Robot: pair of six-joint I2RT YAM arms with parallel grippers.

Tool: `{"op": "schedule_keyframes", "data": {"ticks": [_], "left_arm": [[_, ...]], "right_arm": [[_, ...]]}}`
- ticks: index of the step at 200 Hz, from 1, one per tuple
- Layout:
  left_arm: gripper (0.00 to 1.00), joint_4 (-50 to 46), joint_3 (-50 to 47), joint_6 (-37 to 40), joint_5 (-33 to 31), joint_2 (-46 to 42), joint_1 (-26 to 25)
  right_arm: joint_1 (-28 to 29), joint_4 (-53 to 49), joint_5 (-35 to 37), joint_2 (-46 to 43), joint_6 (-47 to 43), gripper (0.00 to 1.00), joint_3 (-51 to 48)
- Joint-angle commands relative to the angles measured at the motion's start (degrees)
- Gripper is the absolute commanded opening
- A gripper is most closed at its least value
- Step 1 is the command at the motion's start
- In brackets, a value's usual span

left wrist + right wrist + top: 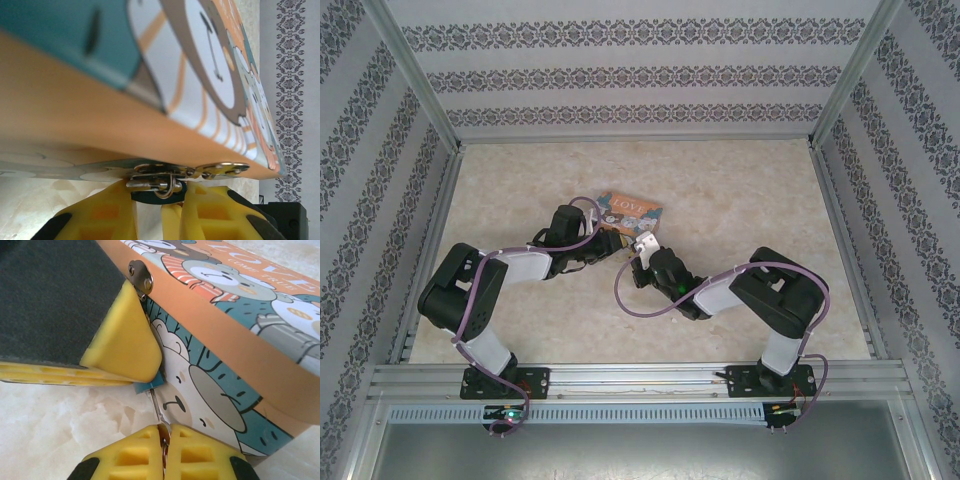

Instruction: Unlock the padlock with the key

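My right gripper (163,452) is pinched tight on the key (156,412). The blade runs toward 12 o'clock and meets the underside of the teal padlock (151,381) just beyond. My left gripper (161,200) clamps the padlock's body, which hangs at the hasp of the box (235,335) on the bench (55,425).

You have one table (520,190), one cartoon-printed box (628,211), one padlock (150,383) and one key (156,408). Two arms: left arm (470,290) and right arm (775,290). Two end effectors, one per arm: left end effector (160,194), right end effector (163,452). Two yellow fingers (132,456) on each, four total.
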Motion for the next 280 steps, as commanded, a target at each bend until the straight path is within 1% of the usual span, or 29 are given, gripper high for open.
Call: {"op": "schedule_keyframes", "data": {"ticks": [1, 32, 98, 165, 227, 280], "left_arm": [[0.2, 0.72, 1.33, 0.18, 1.93, -1.15, -0.77], [0.2, 0.54, 1.42, 0.27, 2.01, -1.34, -0.81], [0.2, 0.01, 1.46, 0.11, 2.79, -2.34, -0.79], [0.2, -0.59, 1.27, 0.02, 3.25, -3.13, -0.77], [0.2, -0.52, 1.28, 0.11, 3.76, -3.06, -0.81], [0.2, -0.82, 1.31, 0.6, 3.73, -2.65, -0.77]], "right_arm": [[0.36, 3.24, -1.21, 0.94, -1.02, 0.0, 2.36], [0.27, 4.49, -1.97, 1.81, -1.38, 0.0, 2.59], [-0.76, 10.68, -3.66, 4.65, -2.95, 0.0, 2.54], [-3.84, 15.53, -10.81, 6.15, -5.06, 0.0, 2.23], [-7.75, 15.56, -19.55, 6.37, -1.38, 0.0, 3.41], [-9.75, 15.0, -23.72, 6.65, 1.37, 0.0, 3.97]]}}
